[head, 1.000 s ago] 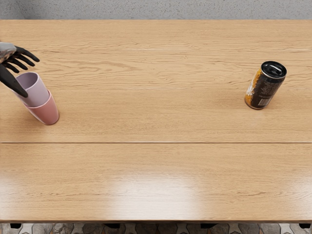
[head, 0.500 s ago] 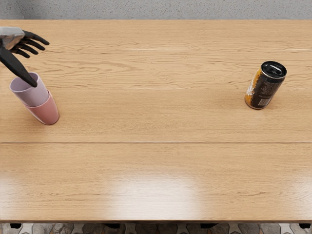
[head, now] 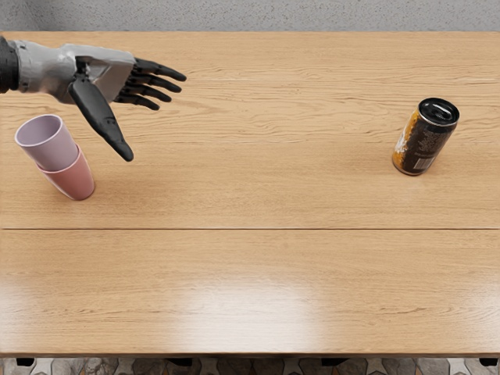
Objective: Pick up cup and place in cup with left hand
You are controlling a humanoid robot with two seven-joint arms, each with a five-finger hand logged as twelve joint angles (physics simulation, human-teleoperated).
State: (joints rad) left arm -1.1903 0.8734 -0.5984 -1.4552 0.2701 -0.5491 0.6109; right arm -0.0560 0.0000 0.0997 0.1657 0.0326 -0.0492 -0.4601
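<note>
My left hand (head: 145,119) reaches in from the left edge over the table's far left part, its fingers spread and thumb held apart, with nothing in its grasp. Below and to the left of it stands a lilac cup (head: 55,149), nested inside a pink cup (head: 76,180) whose lower part shows on the tabletop. A gap separates the hand from both cups in the picture. The right arm does not show.
A black and orange can (head: 426,137) stands upright on the wooden table (head: 250,187) at the right. Behind the table's far edge is a grey speckled surface (head: 258,14).
The left hand has moved right, away from above the cups, and more of its arm shows. The lilac cup's rim is now uncovered; the cups and can look otherwise unmoved.
</note>
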